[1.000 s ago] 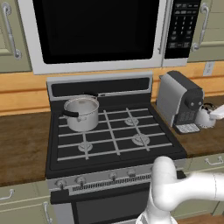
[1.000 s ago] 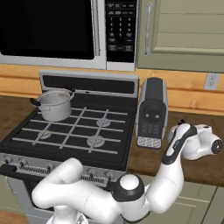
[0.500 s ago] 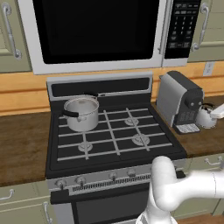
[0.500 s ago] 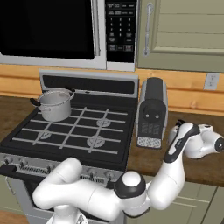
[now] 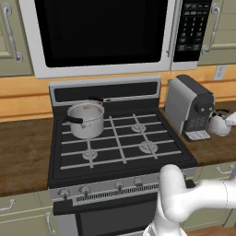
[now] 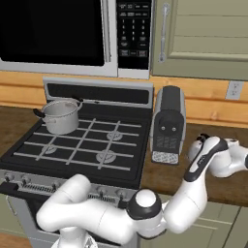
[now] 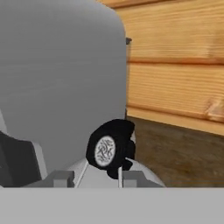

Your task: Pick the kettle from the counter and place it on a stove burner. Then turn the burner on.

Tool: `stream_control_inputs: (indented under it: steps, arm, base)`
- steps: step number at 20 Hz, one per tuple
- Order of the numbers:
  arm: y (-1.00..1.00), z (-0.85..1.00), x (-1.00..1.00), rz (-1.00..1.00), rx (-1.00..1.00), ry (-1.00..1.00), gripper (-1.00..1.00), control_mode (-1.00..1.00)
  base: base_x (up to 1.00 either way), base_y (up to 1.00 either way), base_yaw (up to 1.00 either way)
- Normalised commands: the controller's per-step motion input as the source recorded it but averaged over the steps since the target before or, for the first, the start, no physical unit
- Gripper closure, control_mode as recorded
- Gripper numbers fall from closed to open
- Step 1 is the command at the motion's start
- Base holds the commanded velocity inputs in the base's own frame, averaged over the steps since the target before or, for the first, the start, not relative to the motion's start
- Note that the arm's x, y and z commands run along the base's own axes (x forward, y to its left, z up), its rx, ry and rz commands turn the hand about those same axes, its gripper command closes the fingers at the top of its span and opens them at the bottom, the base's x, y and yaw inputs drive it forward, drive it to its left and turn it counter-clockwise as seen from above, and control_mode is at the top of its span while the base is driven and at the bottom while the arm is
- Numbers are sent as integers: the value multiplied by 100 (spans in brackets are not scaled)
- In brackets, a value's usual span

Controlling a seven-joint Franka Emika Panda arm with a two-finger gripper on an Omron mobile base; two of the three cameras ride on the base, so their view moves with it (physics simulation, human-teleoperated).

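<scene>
The kettle is small and silvery-white, and it stands on the counter just right of the coffee machine. In the hand view its black lid knob sits close ahead, and my gripper is shut on the kettle's top, one grey fingertip on each side. In the right base view my forearm covers most of the kettle. The stove burners lie to the left under light grey grates.
A steel pot sits on the back left burner. The grey coffee machine stands between stove and kettle. The wooden wall is behind. The stove knobs line the front panel.
The jaws have closed from wide open onto the kettle's top. The hand has barely shifted; the kettle has moved a little to the right, while pot and base stay where they were.
</scene>
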Motion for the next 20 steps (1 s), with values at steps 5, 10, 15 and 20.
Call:
stream_control_inputs:
  steps: [5,10,15,20]
  arm:
    - [-2,-6,-99,0,0,-9,100,-100]
    - [21,14,-79,0,0,-23,100,-100]
    - [21,54,-75,0,0,-14,100,-100]
    - [51,45,-53,0,0,-1,100,-100]
  base:
    - [0,0,0]
    - [0,0,0]
    - [0,0,0]
    - [0,0,0]
